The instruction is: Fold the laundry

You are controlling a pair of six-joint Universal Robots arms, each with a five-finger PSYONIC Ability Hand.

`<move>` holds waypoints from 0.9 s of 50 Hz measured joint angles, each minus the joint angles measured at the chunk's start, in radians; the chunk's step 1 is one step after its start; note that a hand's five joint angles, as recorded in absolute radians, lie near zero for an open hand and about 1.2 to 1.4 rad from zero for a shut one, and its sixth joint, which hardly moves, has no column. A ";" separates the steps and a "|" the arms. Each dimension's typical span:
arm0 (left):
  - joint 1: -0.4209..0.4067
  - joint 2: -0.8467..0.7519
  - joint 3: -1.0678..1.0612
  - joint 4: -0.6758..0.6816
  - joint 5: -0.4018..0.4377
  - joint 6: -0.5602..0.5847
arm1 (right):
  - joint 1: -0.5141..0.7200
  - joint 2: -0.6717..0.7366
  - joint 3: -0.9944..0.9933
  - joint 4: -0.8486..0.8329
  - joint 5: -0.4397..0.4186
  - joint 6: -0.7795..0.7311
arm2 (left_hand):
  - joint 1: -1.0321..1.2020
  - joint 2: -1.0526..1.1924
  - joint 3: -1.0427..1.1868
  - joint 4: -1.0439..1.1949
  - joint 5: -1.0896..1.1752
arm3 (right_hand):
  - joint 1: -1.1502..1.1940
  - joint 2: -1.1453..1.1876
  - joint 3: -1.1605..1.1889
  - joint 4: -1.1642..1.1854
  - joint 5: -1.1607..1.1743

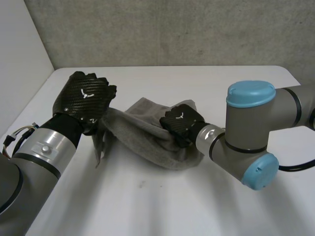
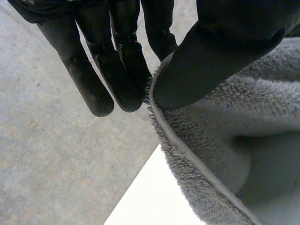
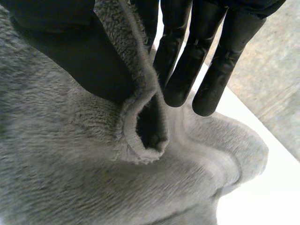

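Grey concrete wall (image 1: 172, 29) is seen across the top of the head view, and a white table (image 1: 147, 206) is spread below it. At the centre left of that view the left hand (image 1: 86, 101) is raised above the table on a bent arm, knuckles turned toward the camera. In its wrist view a hemmed edge of the grey towel (image 1: 142, 135) is pinched between the thumb (image 2: 211, 61) and the nearly straight fingers (image 2: 126, 70). This edge is probably held high so that the cloth can be drawn out and a corner found; a loose flap is left hanging below the hand toward the table. In the middle of the head view the towel is bunched and sagging on the table between the two hands. Just right of centre the right hand (image 1: 179, 123) is held lower, close to the table, with its forearm reaching in from the right. In its own wrist view a rolled fold of the towel's edge is gripped between its thumb (image 3: 84, 51) and straight fingers (image 3: 187, 61). The fold is judged not yet begun, the cloth being crumpled rather than flat.
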 measured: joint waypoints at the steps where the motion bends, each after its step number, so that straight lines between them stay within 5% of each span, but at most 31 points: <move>1: 0.007 -0.003 0.000 0.001 0.001 0.000 | 0.001 0.002 -0.009 -0.001 0.003 -0.003 | 0.000 0.000 0.000 0.000 0.000 | 0.000 0.002 0.005 0.004 0.002; 9: 0.065 -0.127 0.107 0.050 0.007 0.020 | 0.002 0.000 -0.201 -0.057 0.092 -0.077 | 0.000 0.000 0.001 0.000 0.000 | 0.000 0.003 0.012 0.015 0.009; 15: 0.100 -0.340 0.495 0.150 -0.013 0.065 | -0.005 -0.084 -0.347 -0.407 0.172 -0.195 | 0.000 0.000 0.001 0.000 0.000 | 0.000 0.003 0.012 0.015 0.009; 19: 0.101 -0.422 0.733 0.202 -0.047 0.054 | -0.007 -0.142 -0.330 -0.604 0.182 -0.218 | 0.000 0.000 0.001 0.000 0.000 | 0.000 0.003 0.012 0.015 0.010; 25: 0.067 -0.452 0.815 0.215 -0.100 -0.025 | -0.009 -0.204 -0.210 -0.697 0.171 -0.224 | 0.006 0.000 0.001 0.000 0.004 | 0.000 0.003 0.012 0.015 0.015; 37: 0.030 -0.382 0.277 0.209 -0.110 -0.023 | -0.093 -0.247 0.162 -0.418 0.161 -0.232 | 0.006 0.000 0.001 0.000 0.004 | 0.000 0.003 0.015 0.018 0.023; 45: 0.032 -0.365 -0.003 0.194 -0.082 -0.005 | -0.116 -0.218 0.367 -0.044 0.117 -0.223 | 0.005 -0.020 -0.017 -0.017 -0.007 | 0.000 0.003 0.016 0.018 0.024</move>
